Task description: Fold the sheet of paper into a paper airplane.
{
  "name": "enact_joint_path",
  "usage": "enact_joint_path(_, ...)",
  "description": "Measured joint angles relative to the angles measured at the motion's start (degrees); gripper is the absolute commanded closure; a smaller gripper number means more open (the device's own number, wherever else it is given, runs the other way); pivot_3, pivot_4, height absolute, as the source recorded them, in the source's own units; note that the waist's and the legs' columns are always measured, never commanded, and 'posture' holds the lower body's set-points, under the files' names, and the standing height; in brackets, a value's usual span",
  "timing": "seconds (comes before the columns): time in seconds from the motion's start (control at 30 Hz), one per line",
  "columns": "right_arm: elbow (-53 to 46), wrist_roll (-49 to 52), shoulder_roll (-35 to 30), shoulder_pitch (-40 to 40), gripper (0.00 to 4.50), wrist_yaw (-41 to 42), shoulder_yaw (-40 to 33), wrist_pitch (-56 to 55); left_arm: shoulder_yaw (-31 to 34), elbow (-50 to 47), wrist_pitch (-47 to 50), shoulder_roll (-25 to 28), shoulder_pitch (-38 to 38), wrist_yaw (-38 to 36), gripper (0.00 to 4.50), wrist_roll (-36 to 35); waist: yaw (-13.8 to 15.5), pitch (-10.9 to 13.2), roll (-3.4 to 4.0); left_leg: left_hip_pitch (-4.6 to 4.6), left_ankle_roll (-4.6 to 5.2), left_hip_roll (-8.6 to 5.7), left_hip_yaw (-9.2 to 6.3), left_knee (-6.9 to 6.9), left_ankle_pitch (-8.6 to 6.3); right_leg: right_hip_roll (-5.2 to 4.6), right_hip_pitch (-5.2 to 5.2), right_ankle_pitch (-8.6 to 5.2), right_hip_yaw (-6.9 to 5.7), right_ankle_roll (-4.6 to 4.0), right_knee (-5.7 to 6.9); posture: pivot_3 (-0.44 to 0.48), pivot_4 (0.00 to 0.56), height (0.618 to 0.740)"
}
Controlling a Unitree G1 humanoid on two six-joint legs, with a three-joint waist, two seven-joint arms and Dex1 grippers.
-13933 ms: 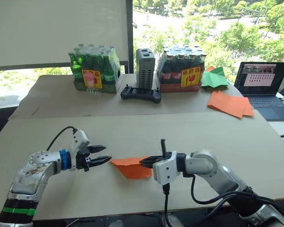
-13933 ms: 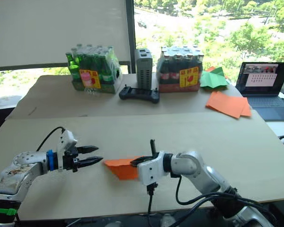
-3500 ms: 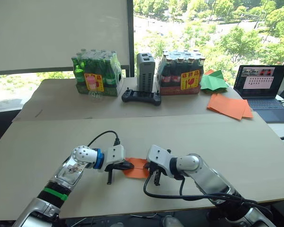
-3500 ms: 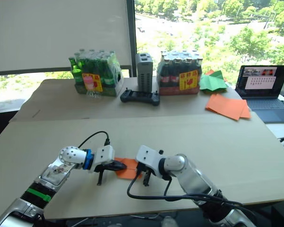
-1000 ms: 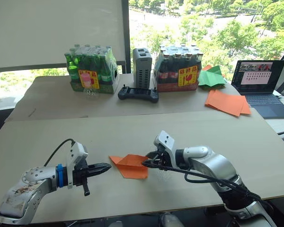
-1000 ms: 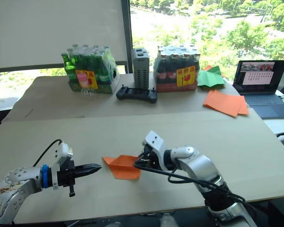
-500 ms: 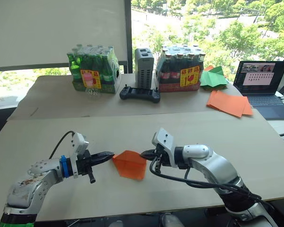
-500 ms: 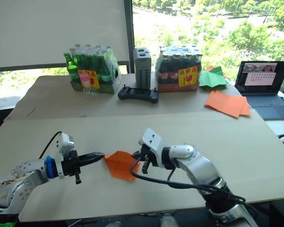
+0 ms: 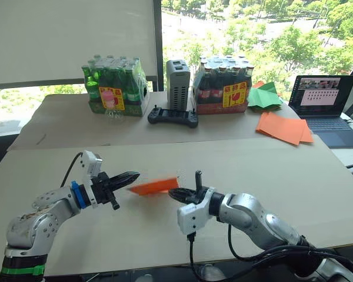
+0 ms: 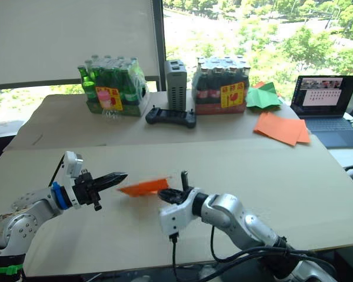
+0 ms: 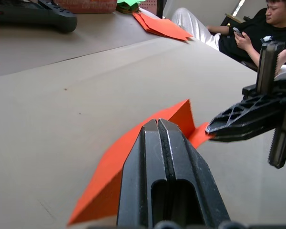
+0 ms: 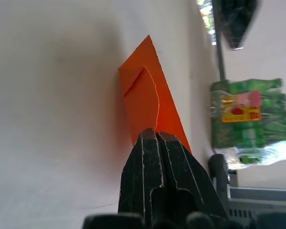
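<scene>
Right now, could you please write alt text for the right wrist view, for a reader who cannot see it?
The right end effector, two black fingers pressed together, pinches the end of a folded bright-orange sheet of paper that extends away over a pale beige table. Beyond stand a shrink-wrapped pack of green bottles and a black controller.

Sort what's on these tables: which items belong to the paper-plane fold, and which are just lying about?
In the job:
- folded sheet of paper
- left pincer, shut
- right pincer, shut on the sheet's edge

Lying about:
- pile of flat orange sheets
- green paper
- two bottle packs
- black controller
- grey box
- laptop
</scene>
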Motion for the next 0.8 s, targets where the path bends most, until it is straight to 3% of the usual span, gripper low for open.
enact_joint_path(0.07, 2.02, -0.53, 0.39, 0.08, 4.48, 0.22, 0.08, -1.69, -0.03, -0.38, 0.51, 0.0, -0.04, 0.53, 4.5, -0.11, -0.03, 0.01, -0.01, 0.01, -0.01, 0.01, -0.01, 0.0, 0.01, 0.02, 0.0, 0.01, 0.01, -0.02, 0.01, 0.0, 0.15, 0.723)
enact_joint_path(0.2, 2.94, 1.54, 1.84, 0.12, 3.26, 3.22, -1.11, -2.23, -0.68, -0.66, 1.23, -0.01, -1.63, 1.28, 4.5, -0.13, -0.02, 0.01, -0.02, 0.05, 0.0, 0.02, -0.03, 0.01, 0.01, 0.03, 0.07, 0.02, 0.0, -0.03, 0.0, 0.0, 0.15, 0.723)
enact_joint_path(0.27, 1.07, 7.86, 2.77, 1.96, 2.58, 8.1, -3.68, 1.9, -0.85, -1.1, 1.48, -0.01, -1.92, 1.72, 4.5, -0.23, 0.04, 0.01, -0.02, 0.05, 0.0, 0.02, -0.06, 0.02, 0.0, 0.02, 0.11, 0.02, 0.01, -0.02, -0.02, 0.0, 0.15, 0.723)
enact_joint_path(0.47, -7.98, 26.34, 9.69, 2.73, 2.58, 18.16, -11.79, 25.29, -2.0, -1.3, 1.62, -0.01, -1.86, 2.07, 4.5, -0.19, 0.04, 0.01, -0.03, 0.12, 0.0, 0.05, -0.1, 0.03, 0.0, 0.06, 0.13, 0.03, 0.0, -0.04, 0.02, 0.0, 0.15, 0.723)
enact_joint_path(0.67, -8.41, 34.4, 15.86, 0.82, 4.36, 18.12, -15.45, 44.26, -2.28, -1.34, 1.62, -0.01, -1.89, 2.32, 4.5, -0.2, 0.14, 0.01, -0.03, 0.14, 0.0, 0.05, -0.12, 0.02, 0.0, 0.06, 0.13, 0.05, -0.02, -0.07, 0.03, 0.0, 0.15, 0.723)
enact_joint_path(0.8, -8.43, 35.79, 15.92, -0.34, 4.46, 17.33, -15.42, 49.39, -2.32, -1.34, 1.63, -0.01, -1.92, 2.53, 4.5, -0.21, 0.18, 0.01, -0.03, 0.11, 0.0, 0.01, -0.1, 0.02, 0.0, 0.01, 0.12, 0.06, -0.02, -0.06, 0.01, 0.0, 0.15, 0.723)
